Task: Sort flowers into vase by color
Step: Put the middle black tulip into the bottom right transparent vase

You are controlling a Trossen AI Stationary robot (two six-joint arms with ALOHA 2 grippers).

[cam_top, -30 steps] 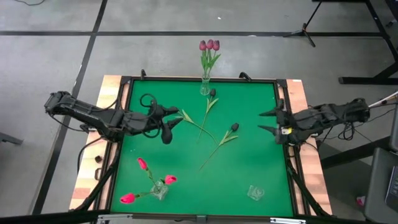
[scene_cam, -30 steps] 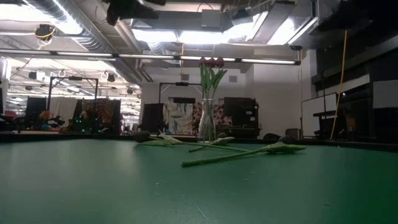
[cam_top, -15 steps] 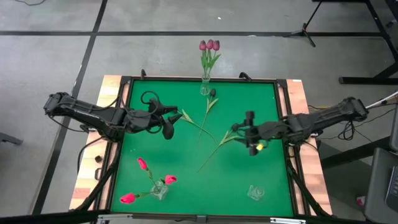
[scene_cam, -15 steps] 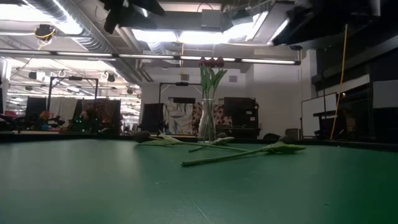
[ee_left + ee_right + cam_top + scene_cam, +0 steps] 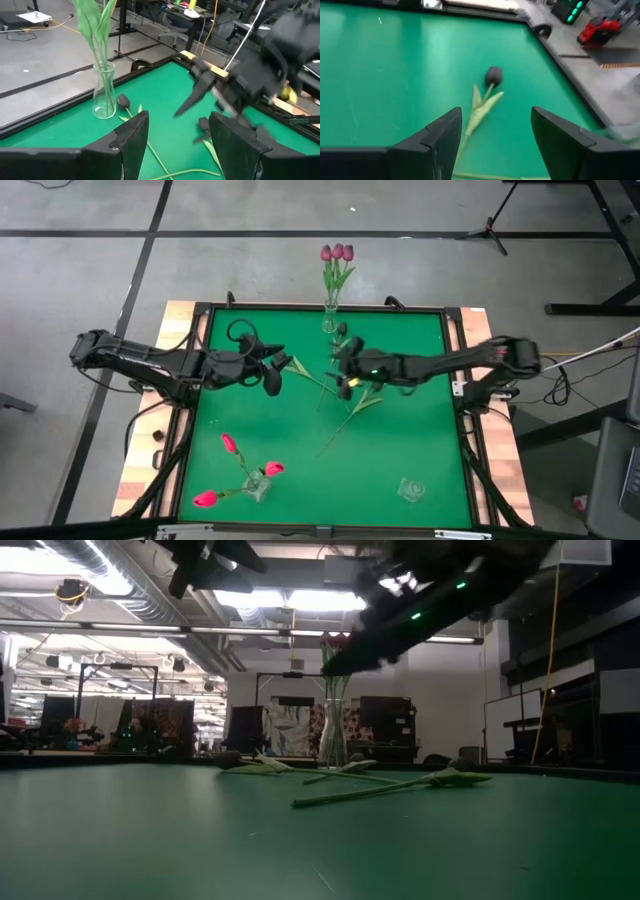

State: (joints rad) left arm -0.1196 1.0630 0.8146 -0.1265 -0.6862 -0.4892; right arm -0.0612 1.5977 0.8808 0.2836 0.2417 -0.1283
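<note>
The left gripper (image 5: 276, 370) hovered with its fingers spread wide and nothing between them over the left half of the green table (image 5: 410, 430). Near the front left corner a small glass vase (image 5: 257, 486) held three pink-red tulips (image 5: 228, 444). At mid-table lay dark-headed tulips (image 5: 341, 330) on long green stems, loose on the cloth. A clear vase (image 5: 330, 320) at the far edge held three mauve tulips (image 5: 337, 253). The right gripper (image 5: 345, 365) reached over the centre, fingers parted and empty, above a dark tulip (image 5: 493, 76).
</note>
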